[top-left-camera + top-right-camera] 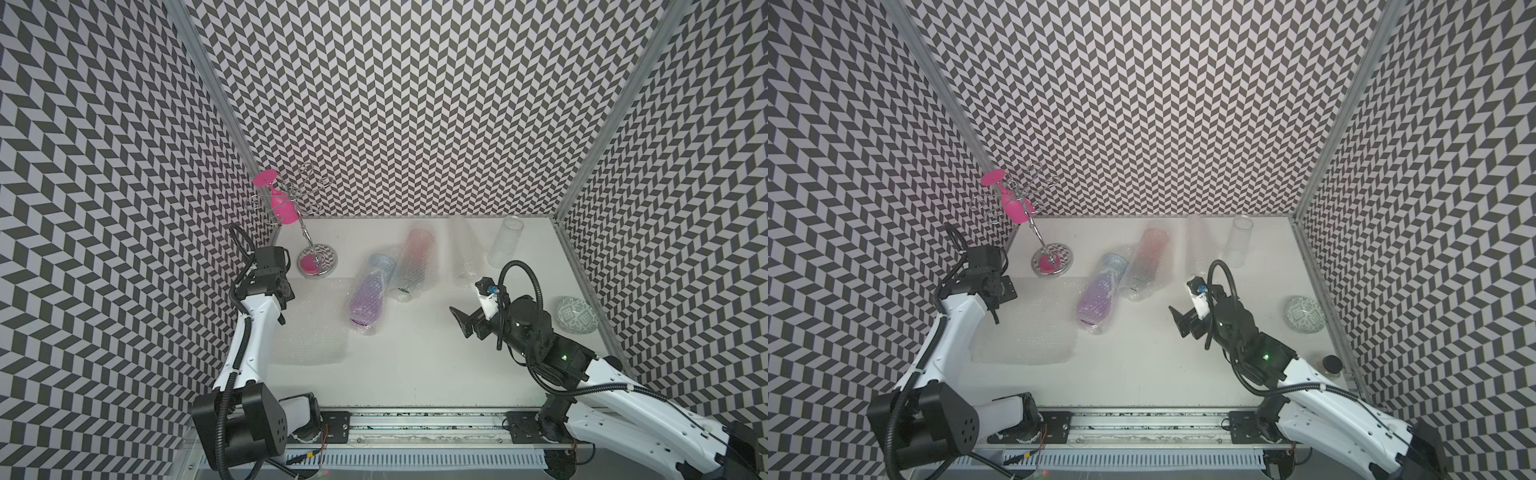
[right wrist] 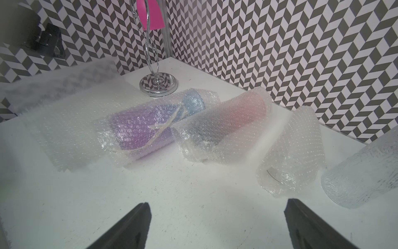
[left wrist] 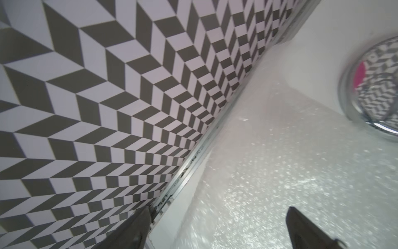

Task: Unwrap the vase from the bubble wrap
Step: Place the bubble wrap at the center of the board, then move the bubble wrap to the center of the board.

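Note:
Two vases lie side by side mid-table, each rolled in clear bubble wrap: a purple and blue vase (image 1: pixel 368 295) (image 2: pixel 146 127) and a pink and grey vase (image 1: pixel 415 262) (image 2: pixel 224 120). A loose flat sheet of bubble wrap (image 1: pixel 309 332) (image 3: pixel 280 172) lies to their left. My left gripper (image 1: pixel 286 305) (image 3: pixel 217 215) hangs open over that sheet's edge by the left wall, holding nothing. My right gripper (image 1: pixel 460 322) (image 2: pixel 216 215) stands open above bare table, right of the vases, and points at them.
A curled bubble wrap sheet (image 2: pixel 290 151) and a clear textured glass vase (image 1: pixel 505 245) stand at the back right. A chrome rack's base (image 1: pixel 318 262) with a hanging pink glass (image 1: pixel 280 203) occupies the back left. A patterned bowl (image 1: pixel 577 314) sits by the right wall.

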`<state>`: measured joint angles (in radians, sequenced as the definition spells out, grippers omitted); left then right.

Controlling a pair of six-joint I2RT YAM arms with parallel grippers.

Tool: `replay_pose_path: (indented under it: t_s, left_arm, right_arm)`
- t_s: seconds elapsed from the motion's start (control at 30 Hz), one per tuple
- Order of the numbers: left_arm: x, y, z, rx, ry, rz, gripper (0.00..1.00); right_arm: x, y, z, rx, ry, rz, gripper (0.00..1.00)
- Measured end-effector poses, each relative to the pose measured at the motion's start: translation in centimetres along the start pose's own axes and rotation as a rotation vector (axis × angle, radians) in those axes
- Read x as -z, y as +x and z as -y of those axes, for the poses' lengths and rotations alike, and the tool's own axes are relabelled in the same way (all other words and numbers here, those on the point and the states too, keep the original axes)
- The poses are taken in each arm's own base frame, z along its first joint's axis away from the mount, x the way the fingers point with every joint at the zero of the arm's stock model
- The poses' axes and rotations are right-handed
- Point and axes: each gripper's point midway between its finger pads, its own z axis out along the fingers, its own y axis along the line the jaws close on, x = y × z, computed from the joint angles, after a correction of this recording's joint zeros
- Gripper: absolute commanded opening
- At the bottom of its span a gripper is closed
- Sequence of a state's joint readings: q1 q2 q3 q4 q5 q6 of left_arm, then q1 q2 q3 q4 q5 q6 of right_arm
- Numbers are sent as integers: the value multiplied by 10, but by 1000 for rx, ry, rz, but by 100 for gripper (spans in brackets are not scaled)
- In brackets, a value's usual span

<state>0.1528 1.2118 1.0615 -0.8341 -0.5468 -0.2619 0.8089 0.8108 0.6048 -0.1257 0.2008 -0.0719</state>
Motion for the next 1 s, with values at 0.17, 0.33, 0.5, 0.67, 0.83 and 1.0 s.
replay_pose_path:
  t_s: [0.17,0.33,0.5,0.67,0.83,1.0]
  left_arm:
    - [52,-8,49,22,259,116,100]
    - [104,15,115,-51,570,140,100]
    - [134,57,199,-288,836,35,100]
    - [146,79,250,-450,977,-26,100]
    - [174,70,297,-540,1098,18,100]
    - [181,76,344,-620,1128,27,100]
  right_arm:
    - [-10,7,6,2,46,-30,99]
    - [-26,15,14,-81,85,-100,99]
    - [-38,7,14,-251,100,-111,99]
    - [-55,24,8,-389,119,-230,99]
    - [-56,33,7,-472,128,-245,99]
    - [-56,35,7,-477,129,-235,99]
